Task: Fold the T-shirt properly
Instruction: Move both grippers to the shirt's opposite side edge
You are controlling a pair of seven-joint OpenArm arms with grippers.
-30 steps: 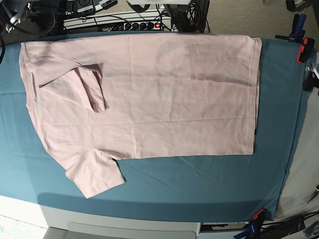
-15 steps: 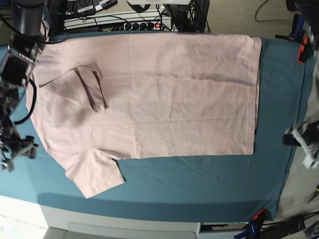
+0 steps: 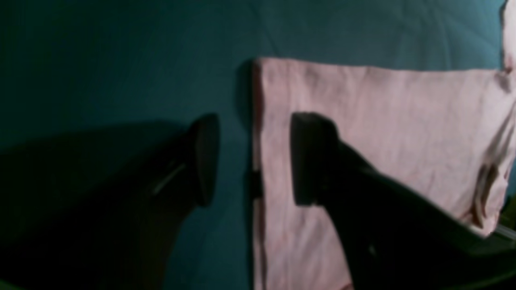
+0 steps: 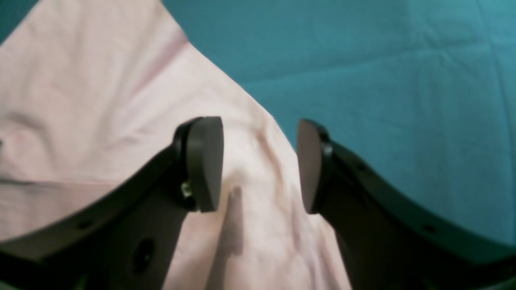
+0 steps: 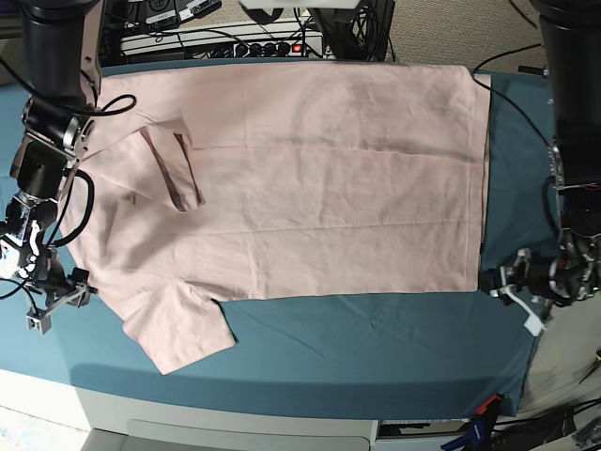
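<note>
Base view: both arms have been brought down to the T-shirt, spread flat on the teal-covered worktop. The left tool straddles the hem corner unclenched; the right tool gapes over the sleeve-side edge. Grasping seems imminent.

Setting: robotics lab or test bench, not a home.
Work surface: flat table covered by a smooth teal table cloth, held at the corners by orange-and-black spring clamps.
Equipment behind table: white multi-socket power strip with a lit red switch, plus loose black cables running to it.
Floor: beige carpet visible beyond the far edge.
Robot hardware: two black jointed robot arms with exposed wiring stand at opposite table ends.
</note>
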